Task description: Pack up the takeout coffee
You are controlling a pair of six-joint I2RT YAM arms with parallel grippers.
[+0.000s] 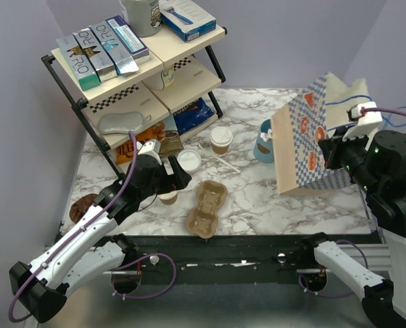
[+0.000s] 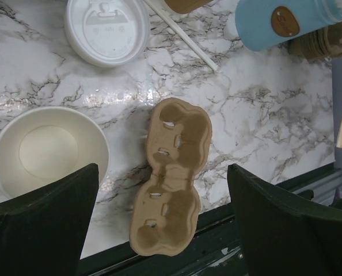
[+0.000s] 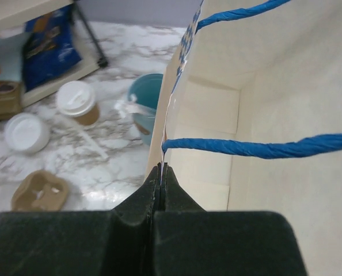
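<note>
The takeout coffee [image 1: 221, 139], a tan cup with a white lid, stands upright mid-table; it also shows in the right wrist view [image 3: 78, 100]. My left gripper [image 1: 173, 179] is open and empty, hovering over the table with a lidless tan cup [image 2: 47, 150] beside its left finger and a brown cup carrier [image 2: 174, 172] between its jaws below. My right gripper [image 3: 161, 169] is shut on the rim of a checkered paper bag [image 1: 305, 137] with blue handles, holding it open and upright at the right.
A loose white lid [image 1: 188, 160] and a white straw [image 2: 182, 35] lie near the takeout coffee. A taller light-blue cup [image 1: 263, 141] stands next to the bag. A black shelf rack [image 1: 114, 75] with boxes stands at the back left.
</note>
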